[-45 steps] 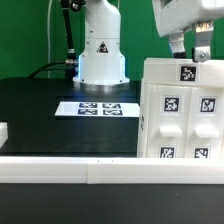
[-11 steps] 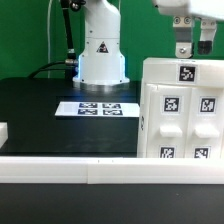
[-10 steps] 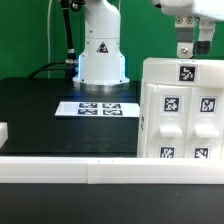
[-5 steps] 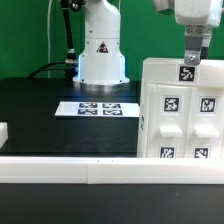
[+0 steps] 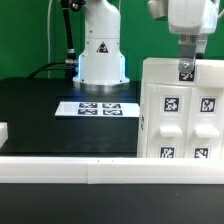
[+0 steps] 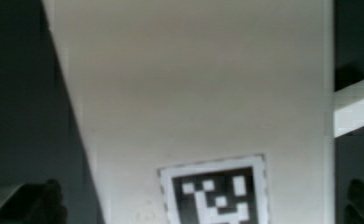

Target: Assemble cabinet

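While the arm hangs over the black table [image 5: 40,110], its gripper [image 5: 188,68] is low at the top edge of the cabinet [image 5: 180,120], at about two o'clock in the exterior view. One dark finger [image 5: 187,58] comes straight down in front of the tag [image 5: 187,72] on the top block, and it covers a part of that tag. The jaws are wide open, and they hold nothing, though only this one finger is clear to see.

The cabinet stands upright on the exterior view's right, between about two and five o'clock. Its white front carries small blocks with black-and-white tags. From the wrist view I see a long white face of the cabinet [image 6: 197,90] very near, with one tag [image 6: 218,195] on it, and dark blurred fingertips [image 6: 33,203] at the sides.

At the centre of the table lies the marker board [image 5: 98,108], flat, well apart from the gripper. Behind it, at twelve o'clock, stands the white robot base [image 5: 101,50]. A long white rail [image 5: 70,166] runs along the near edge at six o'clock.
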Available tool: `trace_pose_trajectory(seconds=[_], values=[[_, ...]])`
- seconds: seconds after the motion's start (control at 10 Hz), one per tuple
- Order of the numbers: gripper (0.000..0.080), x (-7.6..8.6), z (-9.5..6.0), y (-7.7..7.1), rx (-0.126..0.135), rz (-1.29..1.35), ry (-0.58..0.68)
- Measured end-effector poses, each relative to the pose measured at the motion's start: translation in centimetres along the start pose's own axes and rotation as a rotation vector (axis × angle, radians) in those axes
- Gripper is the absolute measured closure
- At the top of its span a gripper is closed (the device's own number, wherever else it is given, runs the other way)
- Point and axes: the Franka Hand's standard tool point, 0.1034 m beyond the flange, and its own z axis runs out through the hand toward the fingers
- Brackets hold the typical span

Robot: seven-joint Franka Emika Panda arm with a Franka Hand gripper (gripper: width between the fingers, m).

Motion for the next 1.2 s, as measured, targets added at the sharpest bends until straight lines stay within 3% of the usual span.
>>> trace_pose_trajectory(seconds=[0.1,0.2,0.3,0.8,1.2], values=[[0.0016,-0.22,0.1,0.06,0.002,0.003,-0.001],[0.0189,-0.43,0.2,0.1,0.004,0.007,-0.002],[0.024,-0.54,0.2,0.18,0.004,0.009,-0.003],[0.024,-0.59,0.2,0.2,0.004,0.103,-0.003],[0.0239,-0.57,0.2,0.19,0.004,0.39,-0.002]])
